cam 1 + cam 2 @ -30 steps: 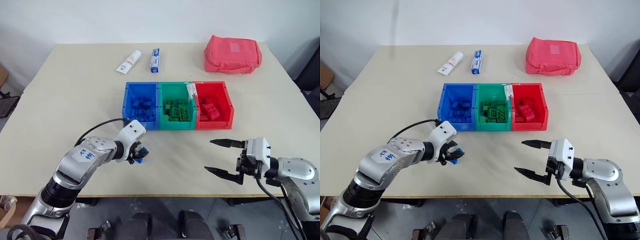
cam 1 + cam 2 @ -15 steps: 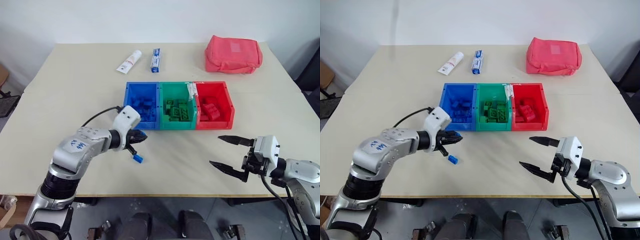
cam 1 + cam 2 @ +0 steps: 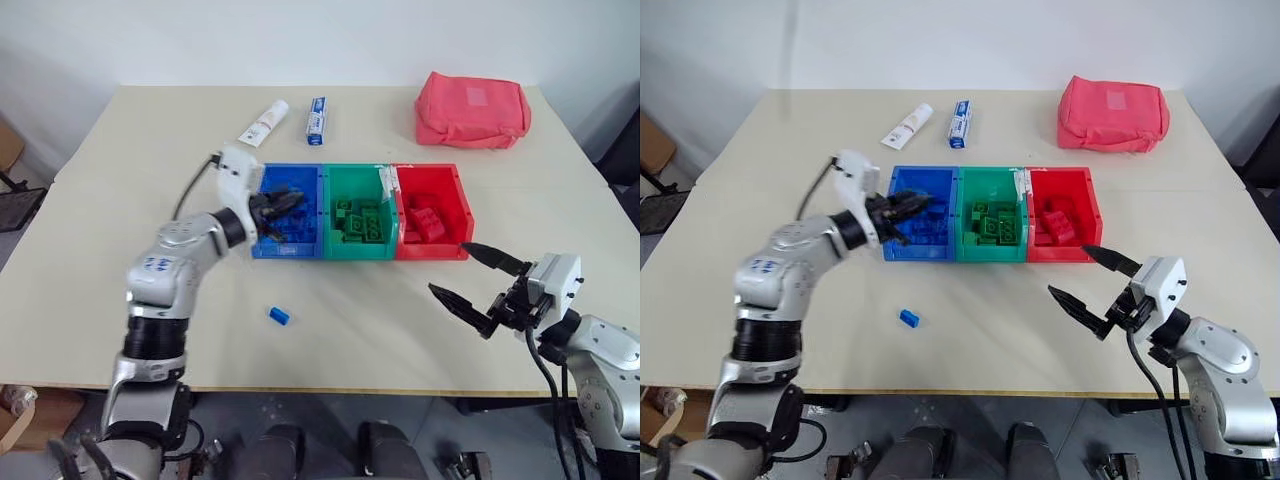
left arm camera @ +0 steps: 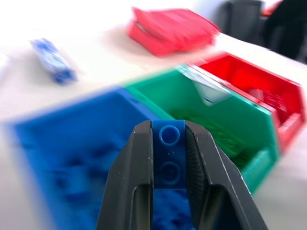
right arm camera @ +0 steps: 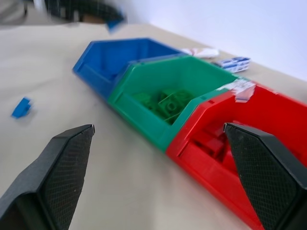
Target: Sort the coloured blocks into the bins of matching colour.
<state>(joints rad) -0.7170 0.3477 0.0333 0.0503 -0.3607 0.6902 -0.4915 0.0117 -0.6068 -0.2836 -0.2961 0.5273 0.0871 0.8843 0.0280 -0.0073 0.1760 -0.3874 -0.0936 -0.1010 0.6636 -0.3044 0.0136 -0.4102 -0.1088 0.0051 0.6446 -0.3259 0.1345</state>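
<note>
Left claw point(image 4: 169, 158), closed on a blue block point(image 4: 168, 153) clamped between its two fingers, held over the blue bin point(image 3: 262, 175) reaching in across that bin's left side. One further loose blue block point(image 3: 279, 316) lies on the tabletop point(image 3: 120, 210) in front of the bins, apart from both claws. Three joined bins stand in a row: the blue bin, a green bin point(image 3: 358, 176) and a red bin point(image 3: 430, 175), each already containing several blocks of its own colour, too heaped to count. Right claw point(image 3: 470, 278), fingers spread wide and gripping nothing, hangs above the tabletop in front of the red bin, clear of it. Behind the bins lie two toothpaste tubes, one white point(image 3: 263, 122) and one blue-and-white point(image 3: 316, 120), and farther right a red fabric pouch point(image 3: 472, 108). Nothing stands between the left claw and the blue bin's opening.
</note>
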